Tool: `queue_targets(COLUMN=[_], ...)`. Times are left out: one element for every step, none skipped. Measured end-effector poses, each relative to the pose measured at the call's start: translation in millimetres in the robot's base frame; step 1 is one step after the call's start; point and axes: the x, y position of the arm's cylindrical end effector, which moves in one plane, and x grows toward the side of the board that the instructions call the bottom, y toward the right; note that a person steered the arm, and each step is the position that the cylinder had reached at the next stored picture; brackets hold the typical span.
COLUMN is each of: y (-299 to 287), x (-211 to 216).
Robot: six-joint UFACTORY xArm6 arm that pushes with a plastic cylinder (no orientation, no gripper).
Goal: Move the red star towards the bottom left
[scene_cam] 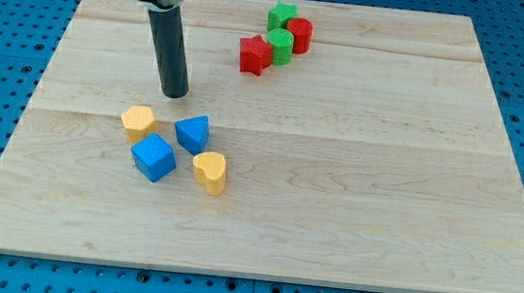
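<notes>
Your tip [176, 94] touches nothing, left of red star [254, 55]; reposition upper right to push it down-left.

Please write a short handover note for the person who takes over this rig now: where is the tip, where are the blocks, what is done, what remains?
My tip rests on the board, touching no block, above the yellow and blue group and left of the red star.
The red star sits near the view's top, against a green cylinder, with a red cylinder and a green star behind.
Done: no push visible yet.
Left: bring my tip to the star's upper right, then push toward the bottom left.
</notes>
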Motion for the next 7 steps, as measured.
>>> queue_targets(y=[-10,13,69,130,162,141,114], x=[-48,-83,-86,-73,-51,-57,-100])
